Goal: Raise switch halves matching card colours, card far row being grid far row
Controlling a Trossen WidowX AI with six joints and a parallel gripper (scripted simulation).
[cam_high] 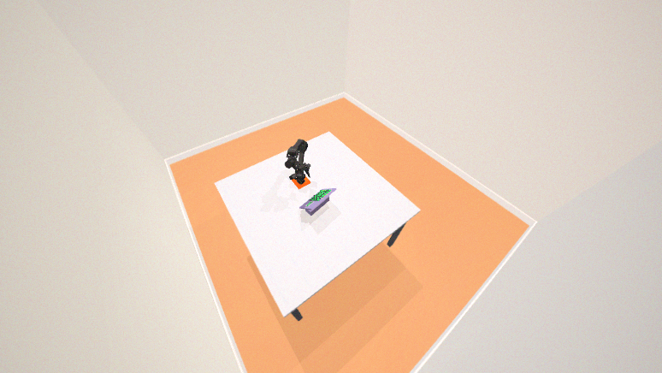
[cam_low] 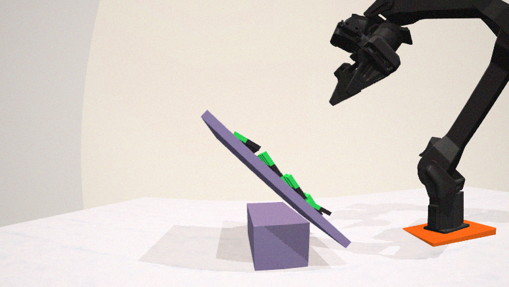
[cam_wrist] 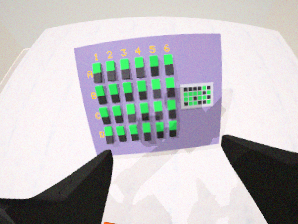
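A purple panel [cam_high: 309, 206] [cam_low: 329, 227] [cam_wrist: 200, 56] stands tilted towards the arm on a purple block [cam_low: 277, 235]. It carries a grid of green and dark grey rocker switches [cam_wrist: 136, 99] [cam_low: 285, 176] [cam_high: 319, 195] in several rows and columns. The small card [cam_wrist: 197, 96] lies just right of the grid; its squares are too small to read. My gripper [cam_low: 338, 89] [cam_wrist: 168, 148] is open and empty. It hangs high above the table between the arm's base and the panel, pointing down at the panel and clear of it.
The arm [cam_high: 298, 159] stands on an orange base plate [cam_high: 299, 182] [cam_low: 448, 233] on a white table [cam_high: 277, 240] [cam_low: 106, 242]. The floor around the table is orange.
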